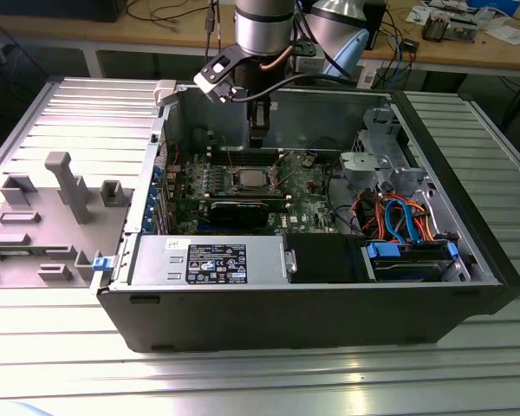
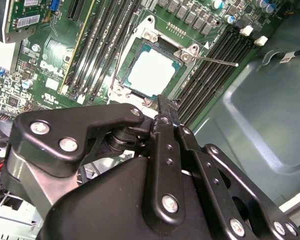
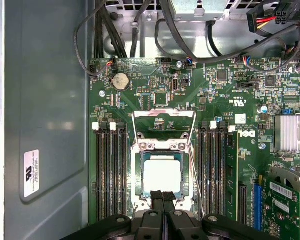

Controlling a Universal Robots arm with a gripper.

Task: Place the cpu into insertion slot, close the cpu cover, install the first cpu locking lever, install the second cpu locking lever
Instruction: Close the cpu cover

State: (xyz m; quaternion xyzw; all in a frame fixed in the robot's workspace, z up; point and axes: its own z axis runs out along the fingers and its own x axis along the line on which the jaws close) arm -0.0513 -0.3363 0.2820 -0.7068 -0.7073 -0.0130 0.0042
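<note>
A ribbed metal counter (image 1: pixel 61 373) is what everything's parked on, with a cluttered wooden bench (image 1: pixel 156 26) seen behind it. A grey fixture block (image 1: pixel 61 186) is laid out at the exterior view's left. The open computer case (image 1: pixel 286 316) is set in the middle, motherboard facing up.

Step-wise, the cpu (image 3: pixel 162 176) looks to be seated already, its silver top flat and square inside the socket frame, so placing can be called done. The cpu cover (image 3: pixel 162 114) seems to be swung up on the socket side toward the drive cables rather than laid over the chip, though that's hard to be sure of from these angles. A thin wire lever (image 2: pixel 217 61) is seen sticking out unlatched beside the socket. So closing the cover is judged the step in hand, with both levers not yet done.

The end effector (image 3: pixel 163 192) is hung just over the opposite socket edge, fingertips pressed together with nothing pinched.

Probably called for: a gentle push so the plate gets folded flat without the chip being nudged. The lever should be kept out from under it. Room is tight, since memory slots (image 3: pixel 110 170) are packed in on both sides.
</note>
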